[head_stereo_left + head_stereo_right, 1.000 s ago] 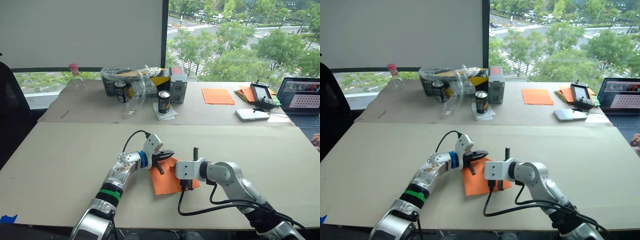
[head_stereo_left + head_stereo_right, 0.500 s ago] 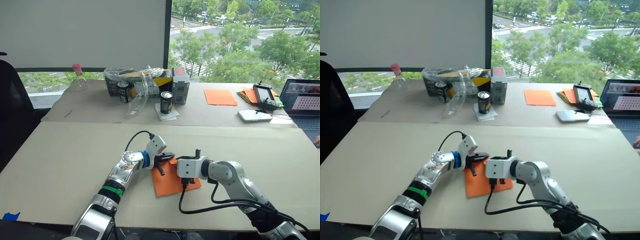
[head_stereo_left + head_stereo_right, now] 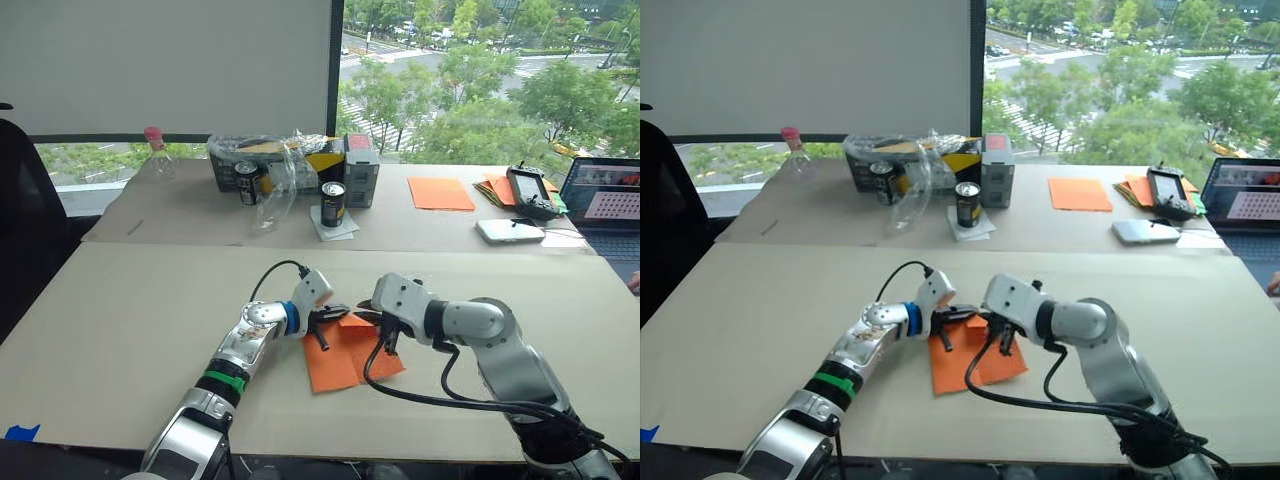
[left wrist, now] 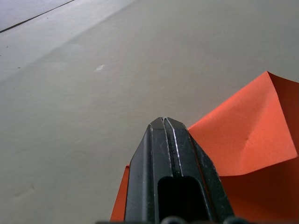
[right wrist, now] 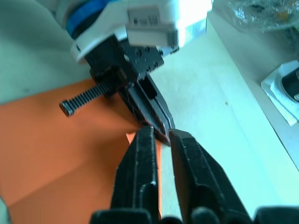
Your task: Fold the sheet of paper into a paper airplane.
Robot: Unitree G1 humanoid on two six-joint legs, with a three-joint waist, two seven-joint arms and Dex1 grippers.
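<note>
The sheet of paper (image 3: 340, 355) is bright orange and lies flat on the near table, with its far corner folded up into a small flap (image 4: 247, 135). My left gripper (image 4: 163, 120) is shut, its tips resting at the sheet's far edge beside that flap. From the right, my right gripper (image 5: 161, 133) reaches over the same spot. Its fingers (image 5: 142, 154) stand a narrow gap apart, above the left gripper's tips. In the head views both grippers meet at the sheet's far corner (image 3: 352, 318).
On the far table stand two cans (image 3: 331, 203), a box of plastic-wrapped goods (image 3: 275, 160), a pink-capped bottle (image 3: 153, 150), a smooth orange sheet (image 3: 438, 193), a paper pile (image 3: 490, 186), a controller (image 3: 526, 190) and a laptop (image 3: 605, 190). A person's hand (image 3: 634, 283) shows at the right edge.
My right gripper has risen and turned toward the left gripper's tips. The left gripper has stayed at the sheet's far edge.
</note>
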